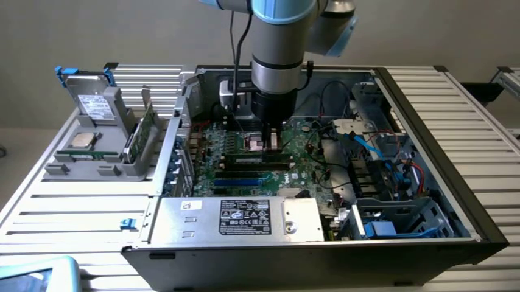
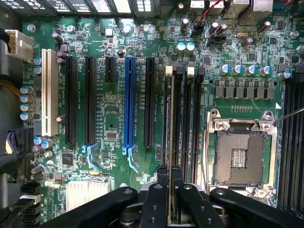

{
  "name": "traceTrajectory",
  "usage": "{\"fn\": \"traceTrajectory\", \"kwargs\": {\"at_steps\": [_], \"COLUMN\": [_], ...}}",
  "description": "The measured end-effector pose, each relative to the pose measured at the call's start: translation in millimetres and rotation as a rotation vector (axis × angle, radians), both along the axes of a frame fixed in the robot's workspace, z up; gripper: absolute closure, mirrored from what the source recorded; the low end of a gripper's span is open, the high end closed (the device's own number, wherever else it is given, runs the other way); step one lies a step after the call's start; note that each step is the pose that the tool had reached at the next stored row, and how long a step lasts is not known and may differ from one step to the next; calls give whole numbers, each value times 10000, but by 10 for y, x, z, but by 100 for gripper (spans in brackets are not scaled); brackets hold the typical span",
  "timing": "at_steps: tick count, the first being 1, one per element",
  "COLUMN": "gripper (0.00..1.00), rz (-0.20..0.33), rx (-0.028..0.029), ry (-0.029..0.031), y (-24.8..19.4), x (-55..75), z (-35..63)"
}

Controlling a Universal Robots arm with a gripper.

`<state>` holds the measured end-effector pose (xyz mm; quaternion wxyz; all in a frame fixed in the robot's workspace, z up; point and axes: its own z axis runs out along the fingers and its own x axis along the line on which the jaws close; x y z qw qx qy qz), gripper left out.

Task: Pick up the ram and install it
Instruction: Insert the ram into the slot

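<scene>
Gripper (image 1: 268, 145) sat at centre of exterior view, fingers clamped on ram (image 2: 168, 133). Ram stood edge-on, long axis parallel to black memory slots (image 2: 179, 118).

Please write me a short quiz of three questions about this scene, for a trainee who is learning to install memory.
1. True or false: the gripper is shut on the ram above the motherboard's memory slots.
2. Which colour is the long expansion slot that stands between the black ones? A red; B blue; C yellow.
3. Fill in: the CPU socket is ____ (empty or filled).
Key: 1 true; 2 B; 3 empty.
</scene>
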<state>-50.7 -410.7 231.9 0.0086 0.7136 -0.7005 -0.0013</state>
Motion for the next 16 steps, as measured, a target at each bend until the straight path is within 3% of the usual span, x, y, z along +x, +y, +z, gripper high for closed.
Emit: {"fn": "traceTrajectory", "kwargs": {"at_steps": [16], "gripper": [85], "rz": [0], "rx": [0], "ry": [-83], "y": [12], "x": [-22], "z": [-42]}}
